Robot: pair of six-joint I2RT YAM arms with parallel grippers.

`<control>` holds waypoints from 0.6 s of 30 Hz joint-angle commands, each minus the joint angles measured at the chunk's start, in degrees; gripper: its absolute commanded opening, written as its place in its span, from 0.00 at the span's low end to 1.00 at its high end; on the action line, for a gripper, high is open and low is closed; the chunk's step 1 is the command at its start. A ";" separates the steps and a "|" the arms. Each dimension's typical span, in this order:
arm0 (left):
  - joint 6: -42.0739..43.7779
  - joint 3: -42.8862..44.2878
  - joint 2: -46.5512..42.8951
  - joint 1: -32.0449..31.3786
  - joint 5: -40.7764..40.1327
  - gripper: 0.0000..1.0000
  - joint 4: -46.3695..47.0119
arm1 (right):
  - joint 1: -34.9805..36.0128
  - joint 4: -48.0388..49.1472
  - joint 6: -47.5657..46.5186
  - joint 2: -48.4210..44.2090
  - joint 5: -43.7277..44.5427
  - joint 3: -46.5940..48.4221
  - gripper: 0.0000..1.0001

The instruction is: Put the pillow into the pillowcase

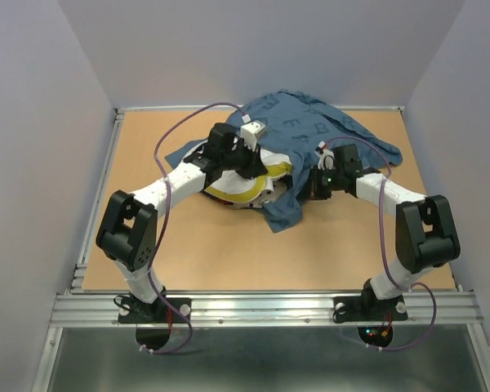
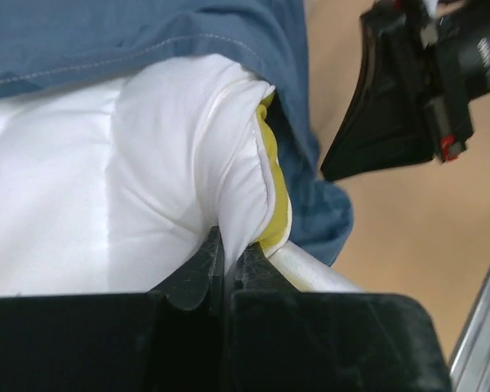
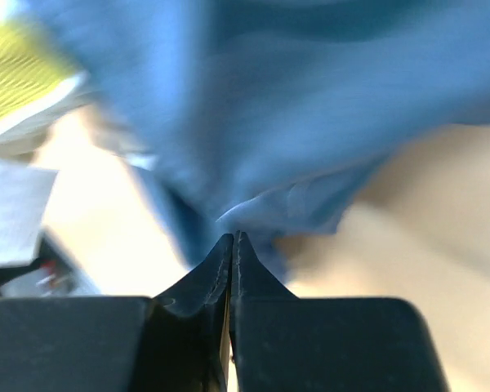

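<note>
The blue pillowcase (image 1: 310,131) lies crumpled at the back middle of the table, draped over the white pillow (image 1: 271,170). Only the pillow's near end shows, with its yellow-green band (image 1: 237,194). My left gripper (image 2: 229,245) is shut on a fold of the pillow (image 2: 106,180) beside that band (image 2: 271,188), under the pillowcase's hem (image 2: 147,33). My right gripper (image 3: 233,237) is shut, and a blurred fold of the pillowcase (image 3: 294,106) runs down to its tips. From above, the left gripper (image 1: 263,170) and the right gripper (image 1: 305,192) stand close together at the case's front edge.
The brown table board (image 1: 229,253) is bounded by grey walls on three sides and a metal rail (image 1: 261,306) along the near edge. Purple cables (image 1: 184,131) loop over both arms. The right arm's black wrist (image 2: 408,90) hangs close to the left gripper.
</note>
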 commanded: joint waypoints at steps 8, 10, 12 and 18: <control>-18.75 12.08 0.55 -0.49 -2.28 0.00 19.42 | 4.23 -14.37 -12.30 -15.29 -36.37 11.69 0.01; -18.82 10.15 2.21 -1.89 -5.70 0.00 19.77 | 4.67 -21.33 -15.31 -16.34 -37.27 11.62 0.00; -18.91 7.18 3.36 -3.21 -8.52 0.00 20.38 | 4.67 -22.74 -16.46 -16.26 -38.23 10.83 0.00; -24.35 1.11 6.45 -3.84 -11.26 0.00 23.80 | 0.57 -24.42 -15.32 -20.03 -15.05 11.27 0.30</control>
